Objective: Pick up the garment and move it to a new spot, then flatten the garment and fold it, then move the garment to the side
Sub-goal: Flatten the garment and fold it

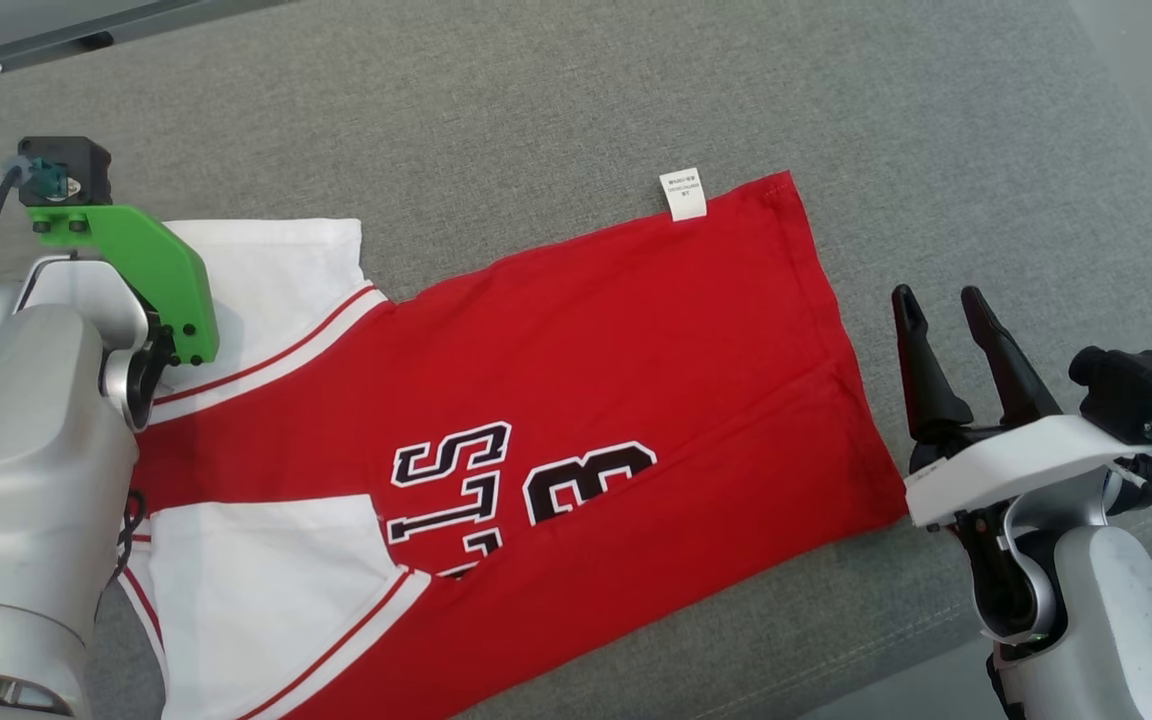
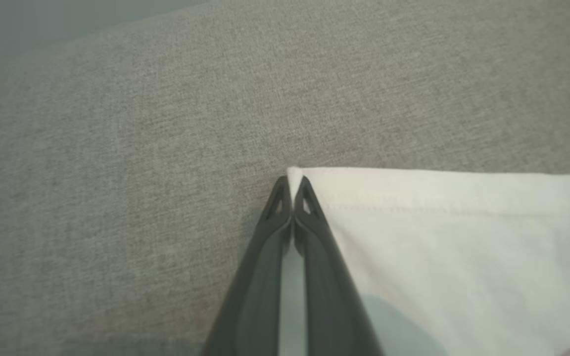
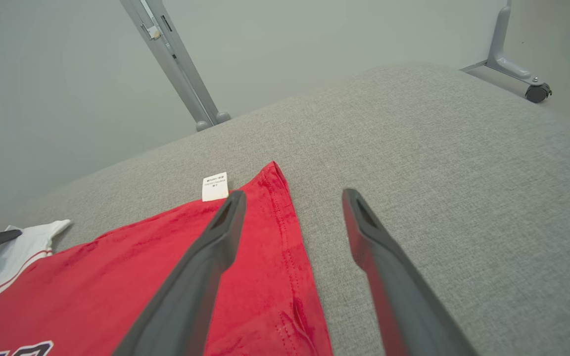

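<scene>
Garment: red-and-white fabric jersey [image 1: 636, 350] with black-and-white lettering, lying on the grey woven upholstered surface [image 1: 536, 100] with its near side folded over the front. Its hem is toward the robot's right and its sleeves toward the left.
Sleeve: the far white sleeve [image 2: 438, 237] lies flat, with a stitched hem along its edge. One of its corners sits at the left claw.
Left gripper [image 2: 292, 195]: fingers together, clamped on that corner of the white sleeve, tips down at the grey surface.
Right gripper [image 1: 951, 330]: fingers apart, holding nothing. It is just beside the jersey's hem and off the cloth in the head view. In the right wrist view one finger crosses the red hem and the other is over bare upholstery.
Tag: small white rectangular care label [image 1: 683, 193] sticks out from the far side seam near the hem corner and lies on the grey surface.
Background: grey metal frame leg [image 3: 176, 64] beyond the far edge; small black caster [image 3: 537, 91] at the far right.
</scene>
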You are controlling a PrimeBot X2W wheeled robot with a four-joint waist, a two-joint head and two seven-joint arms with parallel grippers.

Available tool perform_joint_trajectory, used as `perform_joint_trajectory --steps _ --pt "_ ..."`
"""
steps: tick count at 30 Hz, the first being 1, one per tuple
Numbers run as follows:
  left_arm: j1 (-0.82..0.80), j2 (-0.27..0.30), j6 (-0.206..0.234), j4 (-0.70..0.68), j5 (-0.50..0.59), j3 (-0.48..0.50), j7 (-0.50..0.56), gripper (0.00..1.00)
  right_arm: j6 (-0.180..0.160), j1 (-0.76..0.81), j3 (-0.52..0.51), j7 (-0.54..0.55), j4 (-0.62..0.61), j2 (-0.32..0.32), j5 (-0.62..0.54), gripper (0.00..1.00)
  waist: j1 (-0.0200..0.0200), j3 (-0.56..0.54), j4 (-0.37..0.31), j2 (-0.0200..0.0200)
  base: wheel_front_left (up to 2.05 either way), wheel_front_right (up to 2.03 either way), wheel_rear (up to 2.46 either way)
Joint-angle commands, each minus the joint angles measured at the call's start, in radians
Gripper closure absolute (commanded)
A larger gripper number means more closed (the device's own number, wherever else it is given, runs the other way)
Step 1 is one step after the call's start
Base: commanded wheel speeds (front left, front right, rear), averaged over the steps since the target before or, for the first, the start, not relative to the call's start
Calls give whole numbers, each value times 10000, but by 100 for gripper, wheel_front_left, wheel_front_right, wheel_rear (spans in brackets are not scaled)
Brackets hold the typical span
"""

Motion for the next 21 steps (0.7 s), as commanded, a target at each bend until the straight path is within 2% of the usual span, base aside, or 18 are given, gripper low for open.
perform_joint_trajectory --steps 1,8,12,17,21 --pt "4 -2 -68 93 -27 -10 -84 100 1 65 -27 11 -48 -26 -47 0 -1 -158 112 47 0 0 0" --pt "61 -218 -473 -97 -155 -109 -697 100 1 -397 -80 516 137 -51 -687 0 -1 -660 530 47 0 0 0" --pt "136 -289 -618 -312 -220 -134 -966 100 1 -820 -109 893 499 -316 -1035 0 -1 -773 769 47 0 0 0" --pt "287 -391 -758 -756 -260 -257 -1248 100 1 -1814 168 1555 1540 -1073 -1355 0 -1 -751 1210 47 0 0 0" --pt "403 -461 -779 -1096 -256 -334 -1340 100 1 -2744 821 2048 2614 -1769 -1453 0 -1 -612 1525 47 0 0 0"
